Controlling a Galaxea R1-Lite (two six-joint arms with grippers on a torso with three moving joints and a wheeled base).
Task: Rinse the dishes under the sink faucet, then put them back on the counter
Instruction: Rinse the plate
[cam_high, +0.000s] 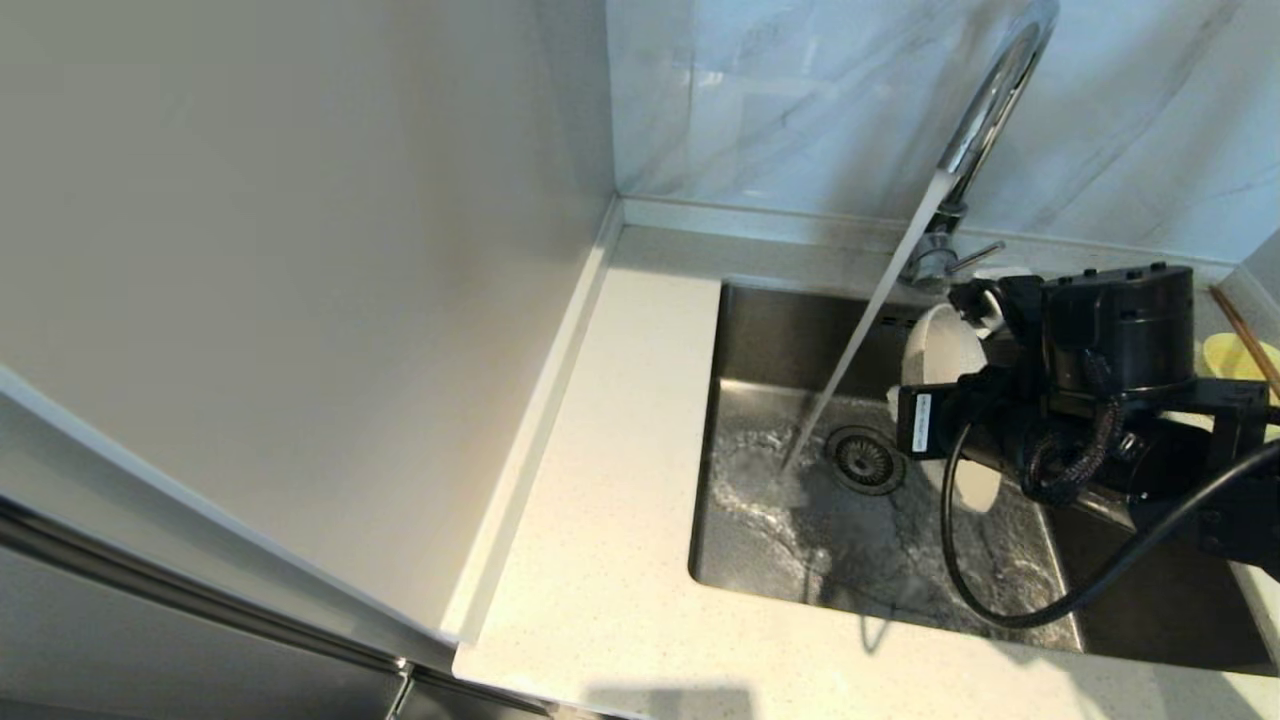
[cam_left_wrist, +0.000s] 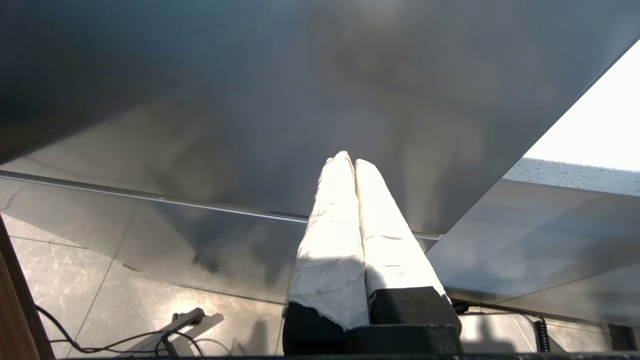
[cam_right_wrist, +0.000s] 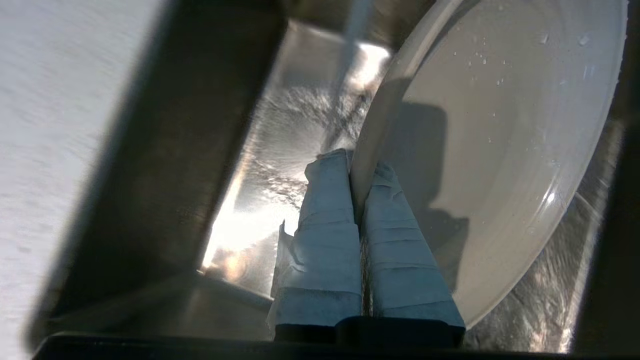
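Right tool (cam_right_wrist: 356, 172) pinches the rim of the white plate (cam_right_wrist: 500, 150), held on edge over the sink (cam_high: 760, 330), beside the faucet's (cam_high: 985, 110) water stream (cam_high: 860, 340). Left tool (cam_left_wrist: 348, 162) is pressed together, parked above desk (cam_high: 610, 480) height.

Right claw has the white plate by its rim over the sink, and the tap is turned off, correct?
Not quite. The faucet is running: the head view shows a stream falling into the sink beside the drain. The rest stands: the right claw grips the white plate by its rim over the basin.
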